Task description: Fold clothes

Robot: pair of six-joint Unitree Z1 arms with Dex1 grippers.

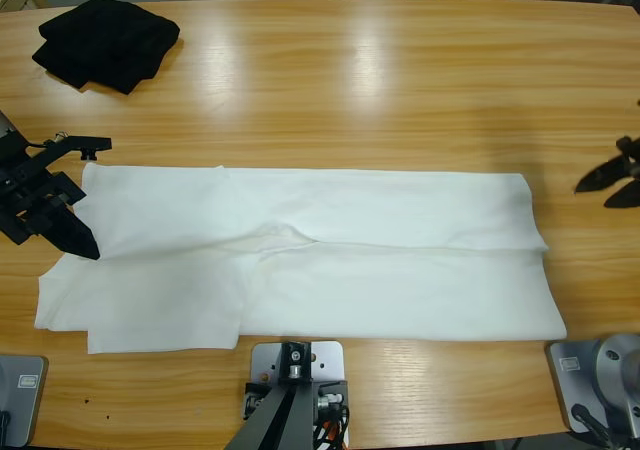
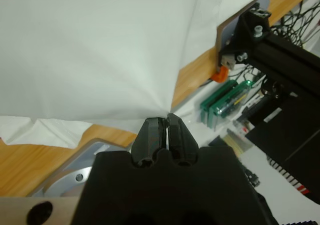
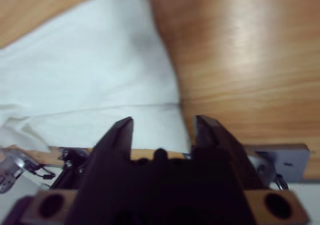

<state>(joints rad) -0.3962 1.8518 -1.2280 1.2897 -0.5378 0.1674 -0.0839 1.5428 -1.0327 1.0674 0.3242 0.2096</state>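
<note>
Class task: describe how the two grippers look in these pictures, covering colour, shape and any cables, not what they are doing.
Both are black. The left gripper has pointed, tapering fingers on a blocky black body, with thin dark cables beside it. The right gripper shows as pointed black fingers, flat and wedge-shaped, above a tan plate with round holes.

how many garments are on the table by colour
white: 1, the T-shirt, folded into a long strip across the table
black: 1, the black garment, bunched at the far corner
total: 2
</note>
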